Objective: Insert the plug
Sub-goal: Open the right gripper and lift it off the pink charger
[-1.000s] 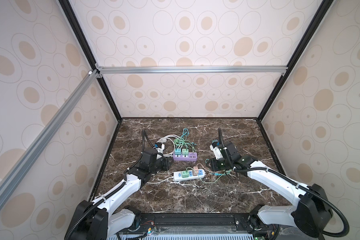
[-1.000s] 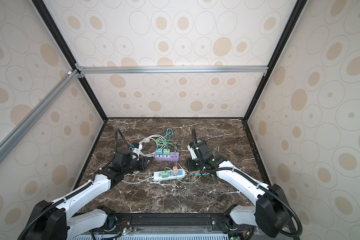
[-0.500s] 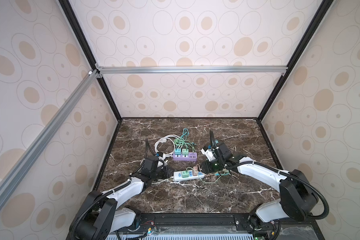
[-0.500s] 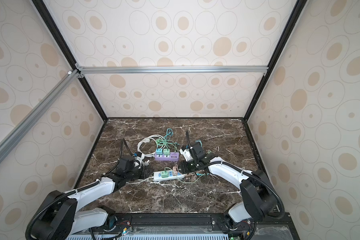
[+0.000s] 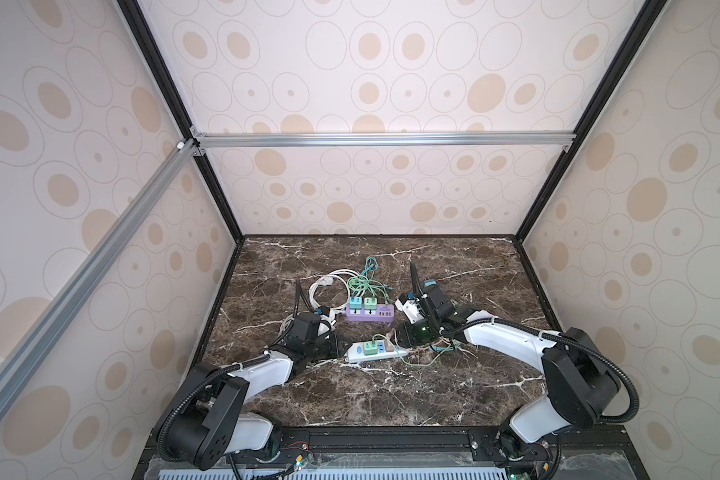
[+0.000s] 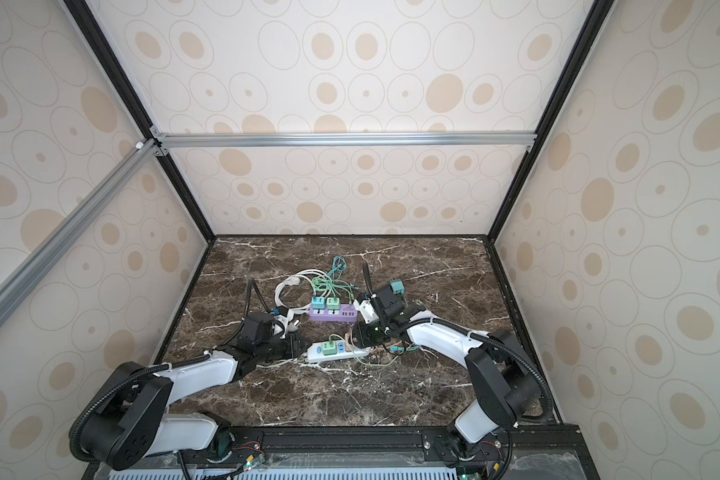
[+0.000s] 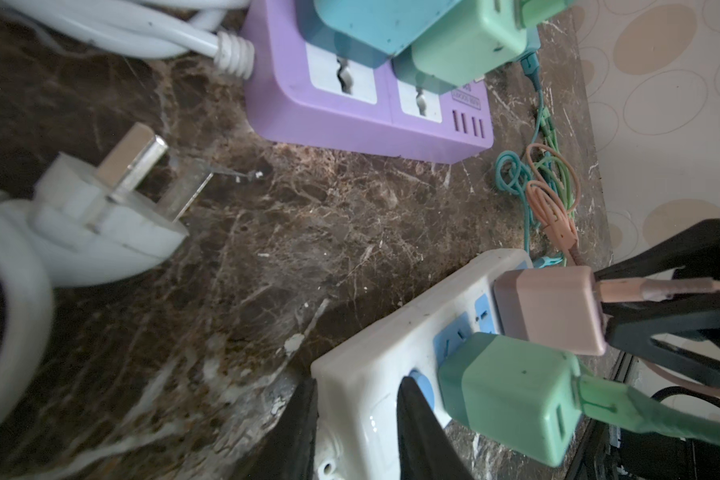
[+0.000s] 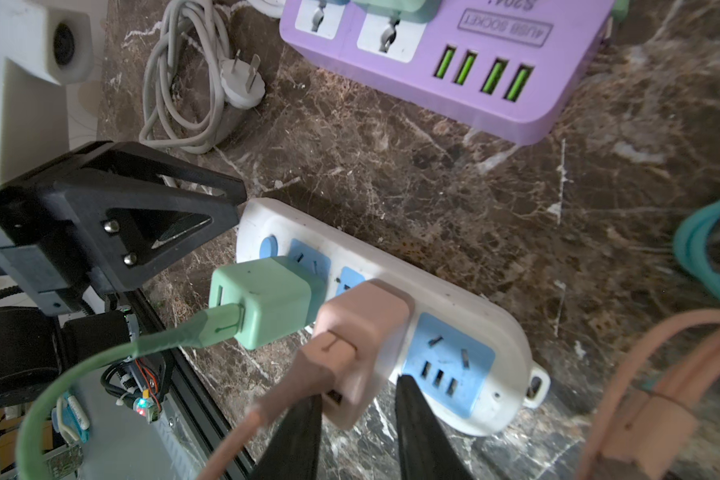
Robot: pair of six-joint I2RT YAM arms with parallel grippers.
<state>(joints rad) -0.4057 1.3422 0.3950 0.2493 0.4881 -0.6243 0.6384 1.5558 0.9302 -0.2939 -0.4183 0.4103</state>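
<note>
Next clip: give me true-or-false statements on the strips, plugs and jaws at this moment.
1. The left gripper has its jaws clamped on the end of the white power strip. True.
2. The purple power strip has nothing plugged in. False: a blue adapter and a green adapter sit in it.
3. The right gripper has its jaws closing on the pink adapter. True.
4. The white plug is inserted in the purple power strip. False: it lies loose on the table.

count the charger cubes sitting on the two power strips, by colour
green cubes: 2
blue cube: 1
pink cube: 1
total: 4
</note>
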